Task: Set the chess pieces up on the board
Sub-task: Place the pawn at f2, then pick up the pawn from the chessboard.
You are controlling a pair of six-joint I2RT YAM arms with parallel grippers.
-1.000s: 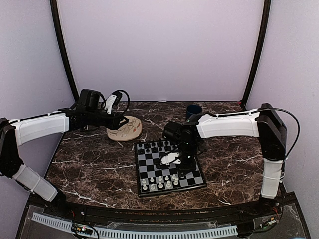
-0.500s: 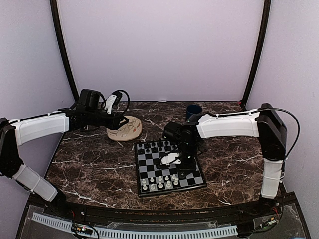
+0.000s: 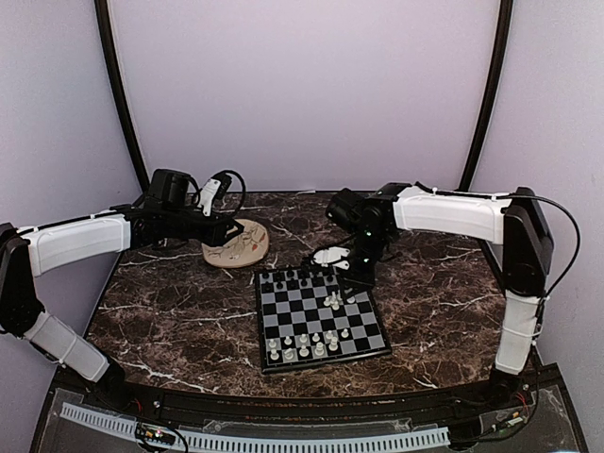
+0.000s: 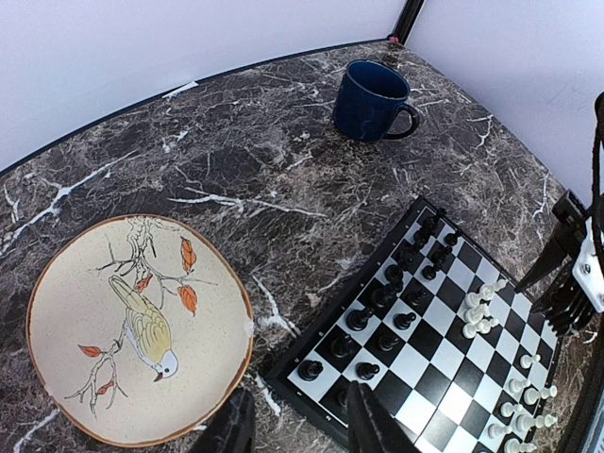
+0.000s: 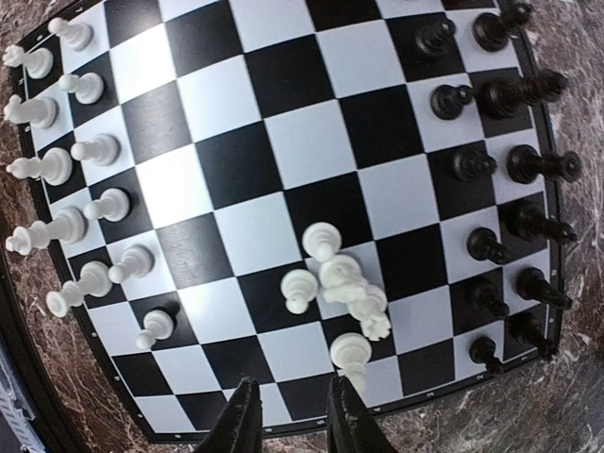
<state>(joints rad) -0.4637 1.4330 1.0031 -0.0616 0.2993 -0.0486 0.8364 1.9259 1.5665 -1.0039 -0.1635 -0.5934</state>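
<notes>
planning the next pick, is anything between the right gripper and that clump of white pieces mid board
Yes, a lone white piece is. The right gripper hangs open above the clump of white pieces, with that piece between, by the right finger. The clump is tight, though, so neighbours may crowd a grasp on any single piece.

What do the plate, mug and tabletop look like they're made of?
Plate: probably glazed ceramic, cream with a painted bird and a brown rim, with a soft sheen.
Mug: likely glazed ceramic, dark blue with a smooth wall and a slight sheen.
Tabletop: dark brown marble look with white veins. It could be real stone or a printed laminate; the pictures don't settle it.
</notes>
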